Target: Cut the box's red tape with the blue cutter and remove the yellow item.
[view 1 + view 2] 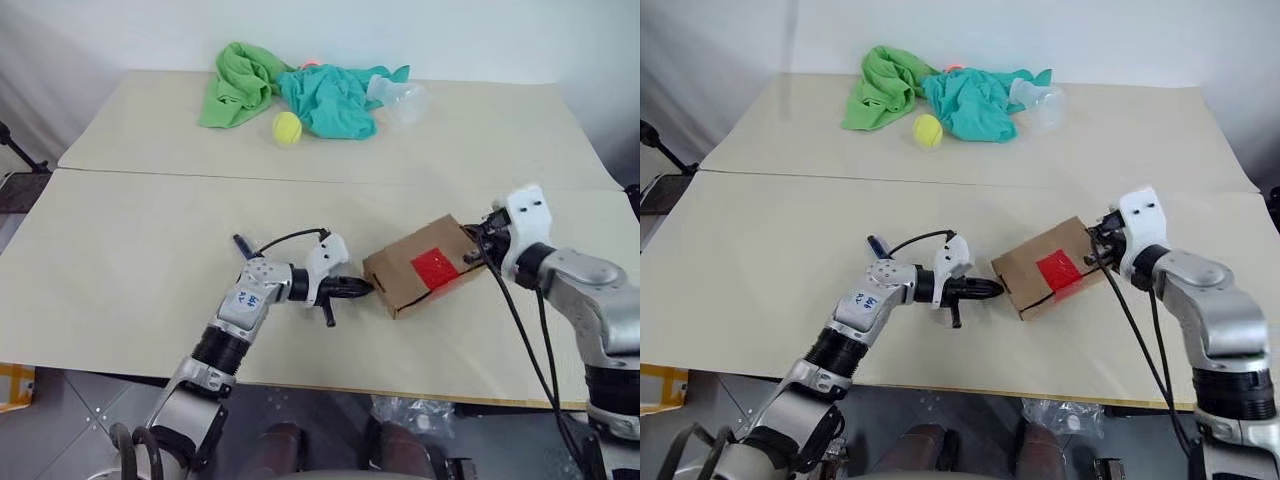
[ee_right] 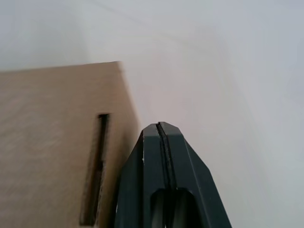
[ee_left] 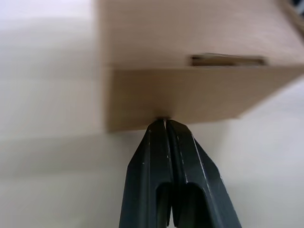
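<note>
The box (image 1: 425, 265) is flanked lengthwise by closed, empty grippers: left gripper (image 1: 362, 288) touching its near-left end, right gripper (image 1: 476, 236) at its far-right.

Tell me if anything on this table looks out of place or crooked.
The box sits askew, turned at an angle to the table's edges, with the red tape uncut. The shut left gripper and shut right gripper bracket it. At the far side, cloths lie crumpled by a tennis ball.
</note>
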`<state>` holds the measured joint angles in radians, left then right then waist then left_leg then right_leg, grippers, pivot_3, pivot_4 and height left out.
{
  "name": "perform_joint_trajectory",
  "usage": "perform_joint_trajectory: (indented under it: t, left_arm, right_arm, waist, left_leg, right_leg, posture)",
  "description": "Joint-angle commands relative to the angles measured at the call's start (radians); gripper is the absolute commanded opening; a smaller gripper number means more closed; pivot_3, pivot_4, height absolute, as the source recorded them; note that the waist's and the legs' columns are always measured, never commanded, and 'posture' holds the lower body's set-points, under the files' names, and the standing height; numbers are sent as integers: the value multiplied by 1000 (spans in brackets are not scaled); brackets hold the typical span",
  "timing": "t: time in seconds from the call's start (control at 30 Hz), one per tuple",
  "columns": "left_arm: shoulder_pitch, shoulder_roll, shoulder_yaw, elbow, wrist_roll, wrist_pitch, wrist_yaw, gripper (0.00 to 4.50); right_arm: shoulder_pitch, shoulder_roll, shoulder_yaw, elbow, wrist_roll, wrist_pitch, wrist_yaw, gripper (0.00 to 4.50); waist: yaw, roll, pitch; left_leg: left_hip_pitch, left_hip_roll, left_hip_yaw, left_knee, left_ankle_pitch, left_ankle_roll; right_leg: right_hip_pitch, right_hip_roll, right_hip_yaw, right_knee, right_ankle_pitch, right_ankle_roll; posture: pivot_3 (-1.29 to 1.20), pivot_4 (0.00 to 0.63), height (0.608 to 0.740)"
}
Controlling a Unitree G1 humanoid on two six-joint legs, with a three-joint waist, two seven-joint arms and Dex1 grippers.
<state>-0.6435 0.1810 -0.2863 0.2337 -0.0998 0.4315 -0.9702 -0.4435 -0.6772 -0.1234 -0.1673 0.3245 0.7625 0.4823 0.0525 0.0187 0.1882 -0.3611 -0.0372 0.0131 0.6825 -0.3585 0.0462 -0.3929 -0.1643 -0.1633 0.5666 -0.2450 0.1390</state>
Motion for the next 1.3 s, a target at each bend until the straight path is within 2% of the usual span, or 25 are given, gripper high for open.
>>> perform_joint_trajectory:
  t: [0.03, 0.2, 0.37, 0.57, 0.7, 0.83, 1.0, 1.3]
  left_arm:
    - [-4, -16, -8, -126, -41, 24, 4, 56]
    - [22, 59, 44, -161, -31, 53, 44, 56]
    - [8, 83, 99, -117, -28, 35, 115, 56]
    - [-45, 36, 133, 34, -4, -82, 230, 56]
    - [-64, -14, 124, 93, -9, -151, 239, 56]
    - [-93, -62, 121, 158, 3, -215, 270, 56]
    - [-121, -94, 101, 207, -11, -246, 218, 56]
    - [-92, -57, 45, 70, -68, -105, 35, 56]
  right_arm:
    - [-21, 34, 26, 12, -49, -77, -31, 0]
    - [25, -26, -96, -44, -141, -97, -130, 0]
    - [91, -50, -187, -149, -159, -65, -167, 0]
    - [251, -92, -276, -442, -36, 292, -90, 0]
    - [334, -138, -268, -601, 31, 476, -43, 0]
    - [364, -138, -229, -727, 132, 606, 9, 0]
    - [268, -49, -148, -664, 115, 590, -66, 0]
    - [146, -37, -57, -488, 66, 470, -97, 0]
  waist:
    - [-2, 0, 0]
    - [1, 0, 0]
    - [-2, 0, 0]
    - [7, 0, 0]
    - [7, 0, 0]
    - [6, 0, 0]
    - [-1, -2, 1]
    - [-3, -2, 1]
  left_leg:
    - [0, 0, 0, 0, 0, 0]
    - [-1, 0, 0, 0, 0, 0]
    - [-1, 0, 0, 0, 0, 0]
    - [0, 0, 0, 1, 0, 0]
    - [-1, 0, 0, 1, 0, 0]
    - [0, 0, 0, 1, 0, 0]
    - [1, 0, 1, 2, 0, 0]
    - [1, -1, 2, 2, 0, 0]
  right_leg:
    - [0, 0, 0, 0, 0, 0]
    - [-1, 0, 0, 0, 0, 0]
    - [-1, 0, 1, 0, 0, 0]
    - [-1, 0, 1, 1, 0, 0]
    - [-1, 0, 1, 1, 0, 0]
    - [-1, 0, 2, 1, 0, 0]
    - [-1, 0, 4, 3, 1, 0]
    - [-1, -1, 4, 4, 1, 0]
  posture:
    - [0, 150, 740]
    - [0, 150, 740]
    - [0, 150, 740]
    - [0, 150, 740]
    - [0, 150, 740]
    - [0, 150, 740]
    - [0, 150, 740]
    - [0, 150, 740]
